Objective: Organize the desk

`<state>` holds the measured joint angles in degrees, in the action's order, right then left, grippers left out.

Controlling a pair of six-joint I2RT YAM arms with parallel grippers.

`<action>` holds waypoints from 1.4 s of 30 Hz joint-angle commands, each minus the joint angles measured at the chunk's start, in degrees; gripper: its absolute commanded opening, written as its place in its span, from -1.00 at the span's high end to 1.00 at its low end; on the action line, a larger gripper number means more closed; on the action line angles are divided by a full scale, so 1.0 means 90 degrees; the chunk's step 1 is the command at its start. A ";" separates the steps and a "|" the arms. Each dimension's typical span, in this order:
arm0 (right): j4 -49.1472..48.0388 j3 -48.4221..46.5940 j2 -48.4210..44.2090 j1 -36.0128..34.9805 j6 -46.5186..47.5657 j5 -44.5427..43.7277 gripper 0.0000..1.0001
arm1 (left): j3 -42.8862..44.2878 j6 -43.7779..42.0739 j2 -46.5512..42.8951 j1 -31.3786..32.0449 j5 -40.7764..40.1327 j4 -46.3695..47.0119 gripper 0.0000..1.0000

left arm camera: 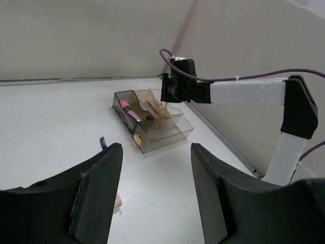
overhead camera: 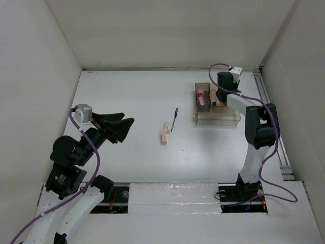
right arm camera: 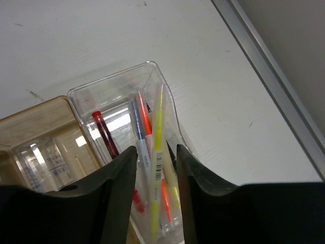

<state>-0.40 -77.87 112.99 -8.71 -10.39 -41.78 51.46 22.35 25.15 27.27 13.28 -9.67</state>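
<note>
The white desk (overhead camera: 127,96) holds a clear compartmented organizer (overhead camera: 216,118) at the back right. A blue pen (overhead camera: 174,119) and a pink eraser (overhead camera: 164,136) lie loose near the middle. My right gripper (overhead camera: 219,96) hangs over the organizer's far compartment. In the right wrist view it (right arm camera: 156,152) is open, straddling a yellow pen (right arm camera: 158,127) that stands among several pens in the clear compartment (right arm camera: 147,66). My left gripper (overhead camera: 124,127) is open and empty above the desk's left half. In the left wrist view it (left arm camera: 156,148) faces the organizer (left arm camera: 162,134), the pen's tip (left arm camera: 103,143) and the eraser (left arm camera: 118,202).
A metal rail (overhead camera: 271,117) runs along the desk's right edge, close to the organizer; it also shows in the right wrist view (right arm camera: 269,81). White walls enclose the left, back and right. A pink item (overhead camera: 200,96) lies in the organizer's left compartment.
</note>
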 commanded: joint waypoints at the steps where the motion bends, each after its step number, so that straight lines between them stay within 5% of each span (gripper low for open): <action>1: 0.0025 -0.0312 -0.0006 0.0001 -0.0221 -0.0133 0.08 | 0.0024 -0.0061 0.0057 0.0017 0.0048 0.0293 -0.04; 4: 0.0405 -0.0566 -0.0132 0.0001 -0.0504 -0.0055 -0.08 | 0.0024 -0.0061 0.0077 0.0017 0.0068 0.0293 -0.04; 7: 0.0611 -0.0752 -0.0494 0.0001 -0.0798 0.0345 0.01 | 0.0034 -0.0061 0.0126 0.0017 0.0077 0.0284 -0.04; 9: 0.0825 -0.0830 -0.0824 0.0001 -0.1138 0.0919 0.27 | 0.0034 -0.0061 0.0126 0.0017 0.0068 0.0293 -0.05; 10: 0.0894 -0.0860 -0.0923 -0.0057 -0.1237 0.1134 0.72 | 0.0034 -0.0061 0.0126 0.0017 0.0039 0.0293 -0.05; 11: 0.0943 -0.0850 -0.1020 -0.0125 -0.1344 0.1484 0.95 | 0.0024 -0.0061 0.0136 0.0017 0.0029 0.0284 -0.04; 12: 0.1050 -0.0812 -0.1099 -0.0213 -0.1577 0.1585 1.00 | 0.0034 -0.0061 0.0145 0.0017 0.0038 0.0293 -0.04; 20: 0.0915 0.0144 -0.1772 -0.2095 -0.2272 0.1673 0.97 | 0.0005 -0.0052 0.0213 0.0017 0.0058 0.0293 -0.04; 21: 0.0750 0.0388 -0.1792 -0.2253 -0.2428 0.1731 0.83 | 0.0005 -0.0052 0.0204 0.0017 0.0058 0.0293 -0.04; 22: 0.0671 0.0467 -0.1802 -0.2410 -0.2468 0.1800 0.45 | 0.0014 -0.0052 0.0223 0.0017 0.0048 0.0293 -0.04; 25: 0.0719 0.0556 -0.1559 -0.3015 -0.2683 0.1791 0.11 | 0.0014 -0.0052 0.0204 0.0017 0.0048 0.0293 -0.04; 40: 0.1021 0.0351 0.0071 -0.3720 -0.3327 0.1420 0.25 | -0.0005 -0.0032 0.0175 -0.0100 0.0175 0.0313 -0.04; 42: 0.1089 0.0273 0.0209 -0.3720 -0.3337 0.1439 0.39 | -0.0005 -0.0032 0.0107 -0.0100 0.0175 0.0323 -0.04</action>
<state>9.26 -73.38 113.36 -41.71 -38.98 -27.68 51.46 22.37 26.52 26.55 13.61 -9.63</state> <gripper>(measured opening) 0.320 0.520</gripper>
